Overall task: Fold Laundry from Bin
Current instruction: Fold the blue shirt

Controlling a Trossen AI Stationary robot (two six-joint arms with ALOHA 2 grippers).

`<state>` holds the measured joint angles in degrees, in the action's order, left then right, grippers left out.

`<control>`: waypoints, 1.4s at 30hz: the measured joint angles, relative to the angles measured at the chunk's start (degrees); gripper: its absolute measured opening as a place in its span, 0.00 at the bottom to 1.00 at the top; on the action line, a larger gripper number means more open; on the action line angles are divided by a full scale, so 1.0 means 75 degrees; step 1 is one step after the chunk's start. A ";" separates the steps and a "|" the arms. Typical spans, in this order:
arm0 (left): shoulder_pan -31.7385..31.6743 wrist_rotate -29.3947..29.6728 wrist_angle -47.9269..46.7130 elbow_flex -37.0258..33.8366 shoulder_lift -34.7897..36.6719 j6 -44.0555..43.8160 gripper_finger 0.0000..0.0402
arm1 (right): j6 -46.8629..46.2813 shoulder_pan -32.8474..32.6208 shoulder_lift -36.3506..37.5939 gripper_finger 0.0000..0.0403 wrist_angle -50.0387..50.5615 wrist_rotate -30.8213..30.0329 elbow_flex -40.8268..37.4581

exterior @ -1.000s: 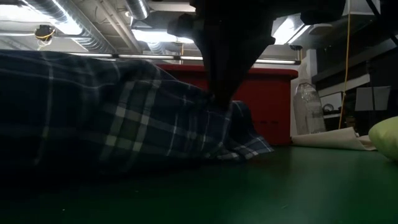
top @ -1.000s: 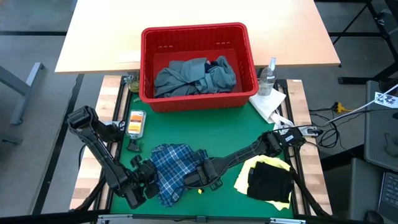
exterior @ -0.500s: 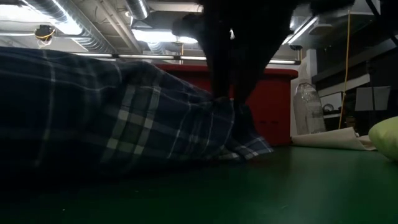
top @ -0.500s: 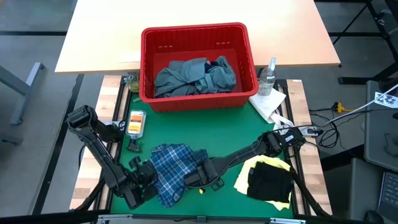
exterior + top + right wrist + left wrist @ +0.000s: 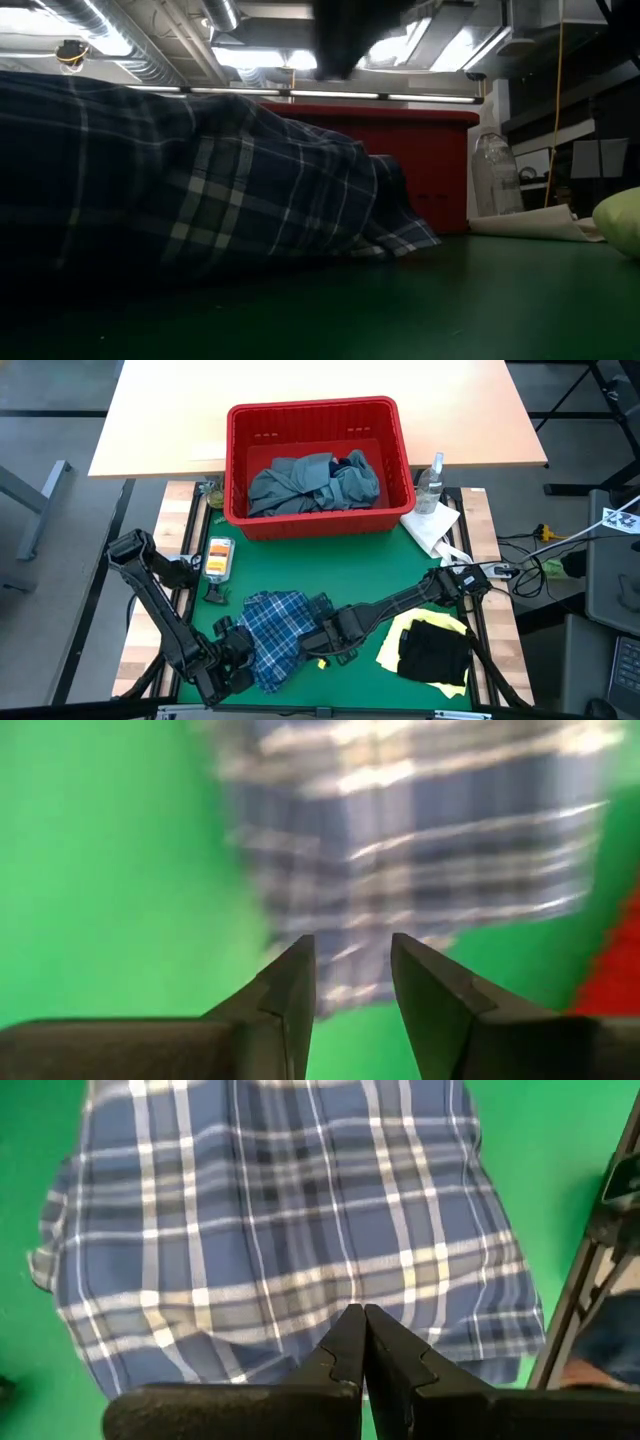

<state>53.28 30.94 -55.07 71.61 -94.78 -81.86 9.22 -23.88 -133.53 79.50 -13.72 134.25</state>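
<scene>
Seen from above, a counter covered by a green mat (image 5: 350,575) sits in front of a pale wooden tabletop (image 5: 320,390), with grey floor on either side.

At the far left, the left arm reaches down to the mat's near left corner. Its end effector (image 5: 232,665) has its two fingers pressed fully together, their tips at the near edge of the plaid shirt (image 5: 275,635); whether any cloth is pinched between them cannot be told. The shirt lies crumpled on the mat, and from the low camera it fills the left half of the picture as a dark heap (image 5: 180,200).

Behind the left arm, a small orange-labelled item (image 5: 218,557) lies at the mat's left edge.

In the middle, the red bin (image 5: 318,420) stands at the far side of the mat, holding the grey-blue garment (image 5: 310,482).

The right end effector (image 5: 322,642) hovers just beside the shirt's right edge, fingers parted and holding nothing.

Further right, a dark navy garment (image 5: 434,652) rests on top of a yellow one (image 5: 395,645). Behind them are white paper towel (image 5: 432,528) and a clear bottle (image 5: 432,482).

From table height, ceiling ducts and strip lights (image 5: 230,55) show beyond the bin.
</scene>
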 joint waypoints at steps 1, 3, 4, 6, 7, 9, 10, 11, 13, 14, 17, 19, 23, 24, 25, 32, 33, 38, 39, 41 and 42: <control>0.0002 0.0128 0.0000 0.0000 0.0000 0.0029 0.00 | -0.0001 0.0004 0.0000 0.33 -0.0242 -0.0325 -0.0003; 0.0002 0.0536 0.0049 -0.0029 0.0000 0.0192 0.00 | 0.0070 0.0041 -0.0042 0.33 -0.0924 -0.0829 -0.0003; 0.0000 0.0793 0.0054 -0.0057 0.0000 0.0304 0.00 | 0.0210 0.0060 -0.0065 0.33 -0.1351 -0.0979 -0.0003; -0.0014 0.1378 0.0059 -0.0155 0.0000 0.0437 0.00 | 0.0618 0.0182 -0.0220 0.33 -0.2205 -0.1032 -0.0003; -0.0030 0.1620 0.0114 -0.0234 0.0000 0.0445 0.00 | 0.0852 0.0262 -0.0309 0.33 -0.2559 -0.1009 -0.0003; -0.0073 0.1739 0.0131 -0.0417 0.0000 0.0354 0.00 | 0.1178 0.0450 -0.0492 0.33 -0.2986 -0.0885 -0.0008; -0.0102 0.1677 0.0166 -0.0526 0.0000 0.0336 0.00 | 0.1218 0.0547 -0.0567 0.33 -0.3039 -0.0837 -0.0014; -0.0121 0.1547 0.0246 -0.0647 0.0000 0.0331 0.00 | 0.1216 0.0647 -0.0625 0.33 -0.3017 -0.0828 -0.0014; -0.0149 0.1262 0.0469 -0.0933 0.0000 0.0223 0.00 | 0.1117 0.0852 -0.0747 0.33 -0.2777 -0.0827 -0.0014; -0.0155 0.1156 0.0529 -0.1089 0.0000 0.0125 0.00 | 0.0985 0.0948 -0.0834 0.33 -0.2666 -0.0825 -0.0011; -0.0154 0.0913 0.0745 -0.1537 0.0000 -0.0091 0.00 | 0.0687 0.1193 -0.1113 0.33 -0.2431 -0.0754 -0.0013; -0.0130 0.0742 0.0815 -0.1850 0.0000 -0.0265 0.00 | 0.0622 0.1317 -0.1278 0.33 -0.2407 -0.0485 -0.0013; -0.0102 0.0390 0.1271 -0.2502 0.0000 -0.0616 0.00 | 0.0605 0.1498 -0.1578 0.33 -0.2445 0.0153 -0.0005; -0.0105 0.0297 0.1424 -0.2660 0.0000 -0.0666 0.00 | 0.0605 0.1514 -0.1628 0.33 -0.2433 0.0251 -0.0005; -0.0105 0.0214 0.1583 -0.2791 0.0000 -0.0677 0.00 | 0.0599 0.1548 -0.1666 0.33 -0.2442 0.0368 -0.0003; -0.0105 -0.0126 0.1791 -0.2993 0.0000 -0.0673 0.00 | 0.0602 0.1542 -0.1630 0.33 -0.2378 0.0572 0.0000; -0.0105 -0.0166 0.1754 -0.2932 0.0000 -0.0663 0.00 | 0.0605 0.1542 -0.1590 0.33 -0.2344 0.0631 0.0000; -0.0097 -0.0429 0.1371 -0.2297 0.0000 -0.0286 0.00 | 0.0613 0.1537 -0.1164 0.33 -0.2213 0.0930 -0.0008; -0.0097 -0.0478 0.1215 -0.2106 0.0000 -0.0228 0.00 | 0.0611 0.1528 -0.1065 0.33 -0.2180 0.0949 -0.0009; -0.0097 -0.0547 0.0811 -0.1679 -0.0003 -0.0153 0.00 | 0.0611 0.1480 -0.0854 0.33 -0.2087 0.0953 -0.0014; -0.0097 -0.0559 0.0620 -0.1459 -0.0006 -0.0078 0.00 | 0.0613 0.1473 -0.0737 0.33 -0.2053 0.0934 -0.0014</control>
<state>52.56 26.75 -50.42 60.67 -94.83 -82.45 13.82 -12.84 -139.06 64.10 -6.71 134.15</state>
